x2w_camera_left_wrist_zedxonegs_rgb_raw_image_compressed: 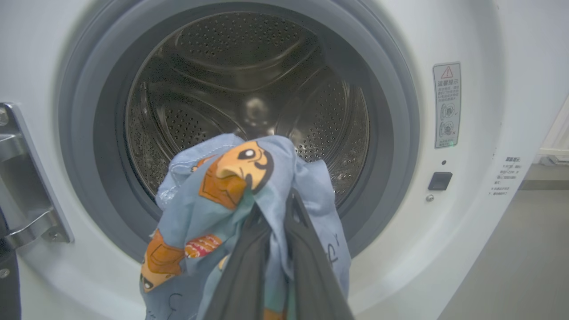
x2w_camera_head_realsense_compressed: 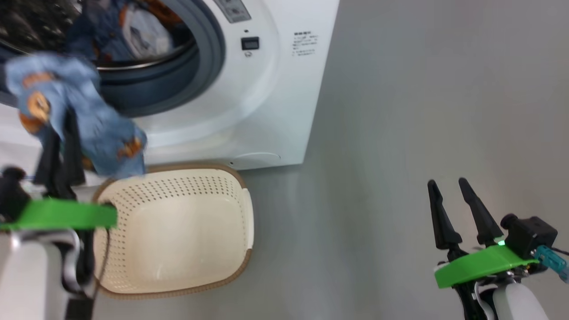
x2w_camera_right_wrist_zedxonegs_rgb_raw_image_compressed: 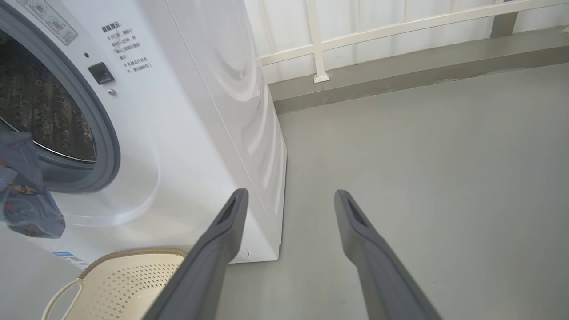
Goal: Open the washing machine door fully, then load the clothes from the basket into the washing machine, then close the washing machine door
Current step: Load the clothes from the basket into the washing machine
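Left gripper (x2w_camera_left_wrist_zedxonegs_rgb_raw_image_compressed: pixel 275 204) jaws clamp clothes (x2w_camera_left_wrist_zedxonegs_rgb_raw_image_compressed: pixel 213 186) before the washer (x2w_camera_left_wrist_zedxonegs_rgb_raw_image_compressed: pixel 480 111) mouth. Right gripper (x2w_camera_right_wrist_zedxonegs_rgb_raw_image_compressed: pixel 289 198) jaws wide, over the floor (x2w_camera_right_wrist_zedxonegs_rgb_raw_image_compressed: pixel 444 155), right of the basket (x2w_camera_head_realsense_compressed: pixel 178 191).

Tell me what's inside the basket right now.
The basket looks empty: bare cream floor and perforated walls. The left arm and its green bracket cover its left edge, so that strip cannot be checked. A blue garment in the left jaws hides the far-left corner.

Head looks down; wrists face washing machine (x2w_camera_left_wrist_zedxonegs_rgb_raw_image_compressed: pixel 480 111), probably close.
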Controlling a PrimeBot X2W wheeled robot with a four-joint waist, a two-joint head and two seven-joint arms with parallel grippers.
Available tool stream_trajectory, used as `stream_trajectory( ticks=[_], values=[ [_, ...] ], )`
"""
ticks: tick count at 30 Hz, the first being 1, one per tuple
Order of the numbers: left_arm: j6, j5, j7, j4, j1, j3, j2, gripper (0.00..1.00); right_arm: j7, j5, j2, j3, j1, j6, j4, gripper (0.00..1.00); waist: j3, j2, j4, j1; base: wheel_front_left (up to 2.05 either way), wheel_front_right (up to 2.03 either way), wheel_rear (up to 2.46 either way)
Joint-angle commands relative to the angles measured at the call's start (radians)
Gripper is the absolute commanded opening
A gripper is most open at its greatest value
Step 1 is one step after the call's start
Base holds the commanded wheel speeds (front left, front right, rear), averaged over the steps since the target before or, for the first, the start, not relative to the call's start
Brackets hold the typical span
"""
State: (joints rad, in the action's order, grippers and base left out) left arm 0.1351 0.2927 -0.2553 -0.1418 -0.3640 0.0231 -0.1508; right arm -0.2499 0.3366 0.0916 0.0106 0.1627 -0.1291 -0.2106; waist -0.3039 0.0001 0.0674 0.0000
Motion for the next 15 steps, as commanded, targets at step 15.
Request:
stream_trajectory(
  ticks=[15],
  values=[
    [-0.004, 0.025, -0.006, -0.320, -0.442, -0.005, -0.179, 0.00, -0.012, 0.010, -0.039, -0.044, 0.108, -0.002, 0.042, 1.00, -0.196, -0.0001, 0.136, 0.0000, 0.00, 0.00, 0.00]
  ],
)
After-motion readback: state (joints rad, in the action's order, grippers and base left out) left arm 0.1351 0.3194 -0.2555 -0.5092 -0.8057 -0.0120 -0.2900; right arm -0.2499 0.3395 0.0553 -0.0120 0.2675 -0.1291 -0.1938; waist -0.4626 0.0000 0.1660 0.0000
